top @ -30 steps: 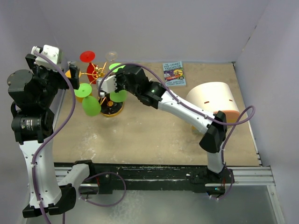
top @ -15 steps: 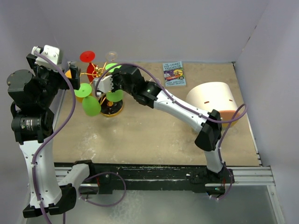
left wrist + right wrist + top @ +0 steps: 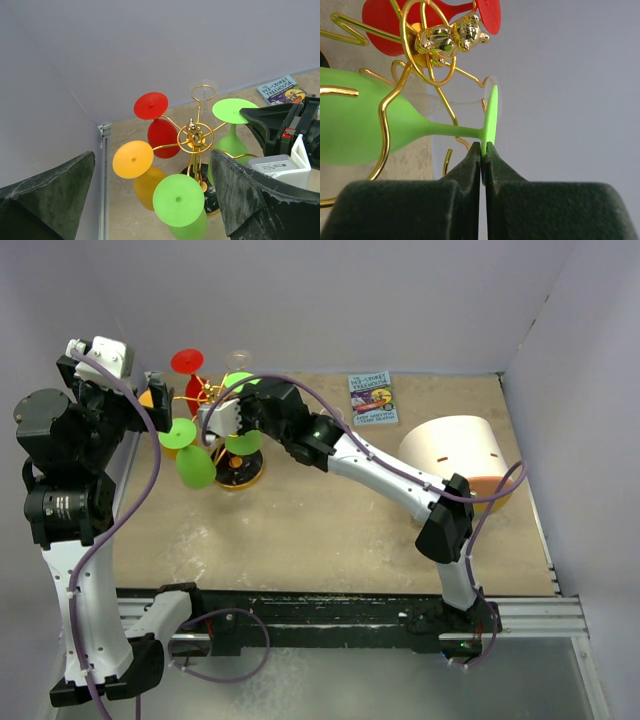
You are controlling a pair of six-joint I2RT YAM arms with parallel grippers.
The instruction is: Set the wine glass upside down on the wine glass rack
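The gold wire wine glass rack (image 3: 212, 396) stands on its black disc base (image 3: 240, 476) at the back left. My right gripper (image 3: 252, 392) is shut on the rim of the foot of a green wine glass (image 3: 249, 443), held upside down against the rack. In the right wrist view the pads (image 3: 470, 167) pinch the foot's edge (image 3: 491, 117), and the stem (image 3: 450, 131) runs past a gold loop arm (image 3: 385, 117). My left gripper (image 3: 152, 156) is open and empty to the left of the rack.
Red (image 3: 151, 105), orange (image 3: 132, 159) and green (image 3: 178, 200) glasses hang upside down on the rack, and a clear one (image 3: 202, 87) on its far side. A book (image 3: 372, 397) lies at the back wall. A white cylinder (image 3: 455, 452) lies at the right.
My right gripper has carried the green glass a little to the left, closer to the rack's post. The left arm has not moved.
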